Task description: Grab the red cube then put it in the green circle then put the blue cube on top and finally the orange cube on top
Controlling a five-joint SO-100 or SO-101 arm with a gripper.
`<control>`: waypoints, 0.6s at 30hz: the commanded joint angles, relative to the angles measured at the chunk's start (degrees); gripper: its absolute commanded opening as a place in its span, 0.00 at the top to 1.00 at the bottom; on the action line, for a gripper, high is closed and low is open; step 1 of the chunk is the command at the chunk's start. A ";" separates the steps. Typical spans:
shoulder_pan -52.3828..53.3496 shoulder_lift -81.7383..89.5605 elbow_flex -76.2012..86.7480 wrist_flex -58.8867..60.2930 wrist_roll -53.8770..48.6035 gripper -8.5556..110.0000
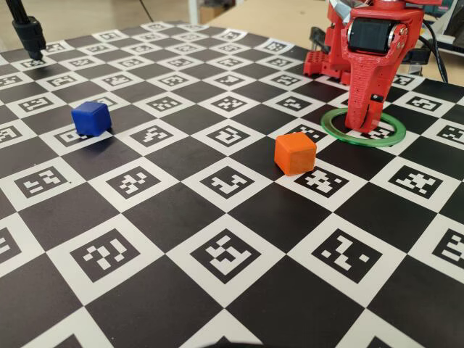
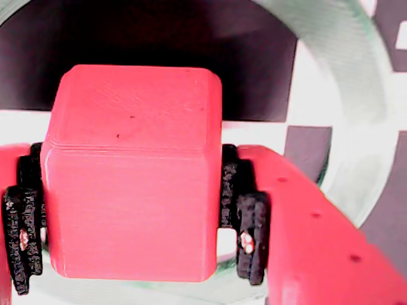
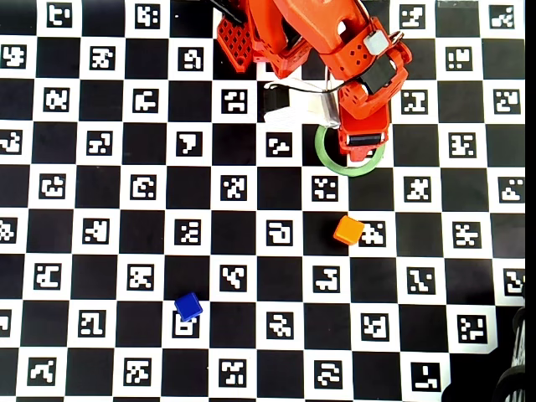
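A: How many cubes are there, counted one by one?

B: Three — one red cube (image 2: 130,171), one blue cube (image 1: 90,118), one orange cube (image 1: 295,153). One green circle (image 1: 330,130) as well, lying flat on the checkered surface (image 1: 217,290).

A: Where is each, taking the green circle as the mark?

B: In the fixed view the orange cube sits on the surface near the ring, in front of it and a little left, not touching it. The blue cube is well apart from the ring, far to its left. In the overhead view the orange cube (image 3: 348,230) lies just below the ring (image 3: 322,156), and the blue cube (image 3: 188,306) well below and to the left.

A: And the red one?

B: It is pinched in the end effector (image 2: 133,241) — the wrist view shows black pads (image 2: 251,235) pressed against both of its sides, with the ring's curve behind it. Whether it touches the surface I cannot tell.

A: The arm's pose?

B: One red arm (image 3: 318,42), reaching out from its base so that the end effector (image 1: 362,125) points straight down inside the ring, its tips at the hollow centre.
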 commanded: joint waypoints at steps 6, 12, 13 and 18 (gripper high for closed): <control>0.53 0.62 -0.88 2.20 2.29 0.68; 0.18 0.62 -1.76 3.52 2.81 0.62; 0.09 0.70 -1.85 3.60 2.81 0.62; -0.26 0.97 -2.20 4.13 2.99 0.60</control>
